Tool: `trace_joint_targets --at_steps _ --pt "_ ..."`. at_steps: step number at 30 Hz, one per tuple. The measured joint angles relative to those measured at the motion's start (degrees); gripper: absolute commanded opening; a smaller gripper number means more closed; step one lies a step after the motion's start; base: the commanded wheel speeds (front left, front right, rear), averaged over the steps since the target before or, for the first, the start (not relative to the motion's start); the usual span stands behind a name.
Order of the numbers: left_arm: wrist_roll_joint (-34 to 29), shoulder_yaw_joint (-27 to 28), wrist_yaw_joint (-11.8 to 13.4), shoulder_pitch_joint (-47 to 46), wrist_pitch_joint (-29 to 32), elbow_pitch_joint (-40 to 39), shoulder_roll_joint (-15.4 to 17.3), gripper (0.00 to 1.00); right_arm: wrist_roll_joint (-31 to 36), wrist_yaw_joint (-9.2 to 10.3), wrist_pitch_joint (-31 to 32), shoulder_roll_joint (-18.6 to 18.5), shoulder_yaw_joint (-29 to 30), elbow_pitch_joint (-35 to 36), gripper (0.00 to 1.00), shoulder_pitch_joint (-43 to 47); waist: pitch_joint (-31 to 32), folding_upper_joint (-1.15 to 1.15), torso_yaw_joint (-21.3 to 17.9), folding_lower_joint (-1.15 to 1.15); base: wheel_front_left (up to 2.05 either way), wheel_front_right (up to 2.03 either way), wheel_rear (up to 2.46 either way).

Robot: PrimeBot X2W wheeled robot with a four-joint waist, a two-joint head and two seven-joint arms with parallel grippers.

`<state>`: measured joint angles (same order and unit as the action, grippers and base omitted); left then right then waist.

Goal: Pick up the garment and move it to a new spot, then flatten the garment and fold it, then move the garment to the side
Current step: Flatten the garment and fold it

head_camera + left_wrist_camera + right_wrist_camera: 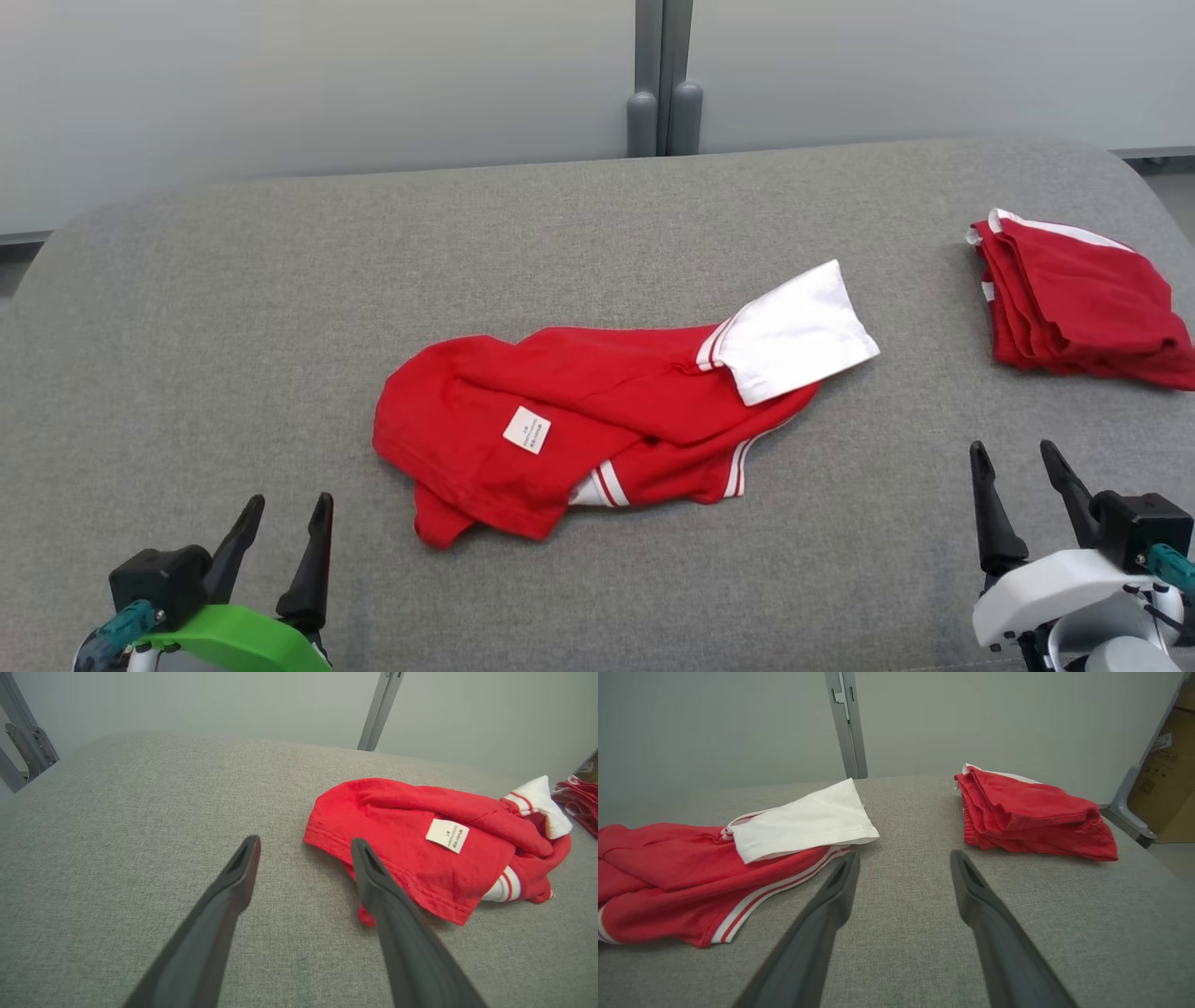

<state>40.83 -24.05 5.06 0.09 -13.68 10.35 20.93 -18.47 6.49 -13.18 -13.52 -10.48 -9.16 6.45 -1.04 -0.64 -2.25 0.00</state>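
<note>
left gripper spread | right gripper spread | garment crumpled; long axis left-right, white sleeve rightward

A grey fabric-covered surface stood before pale wall panels joined by a grey post; possibly a cardboard box stood nearby.

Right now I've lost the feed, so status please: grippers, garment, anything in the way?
Both open, empty: left gripper, right gripper, near edge. Red garment crumpled mid-surface, untouched. Nothing blocking; folded red pile sits far right, apart.
</note>
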Motion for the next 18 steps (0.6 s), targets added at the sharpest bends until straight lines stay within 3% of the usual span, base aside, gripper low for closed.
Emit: trace_joint_targets --at_steps 18 --pt "-3.4 -0.1 0.0 1.7 -0.5 -3.7 -0.1 1.0 2.5 0.18 -0.5 -0.5 0.5 2.0 1.0 2.4 1.1 0.0 3.5 0.0 0.0 0.0 0.0"
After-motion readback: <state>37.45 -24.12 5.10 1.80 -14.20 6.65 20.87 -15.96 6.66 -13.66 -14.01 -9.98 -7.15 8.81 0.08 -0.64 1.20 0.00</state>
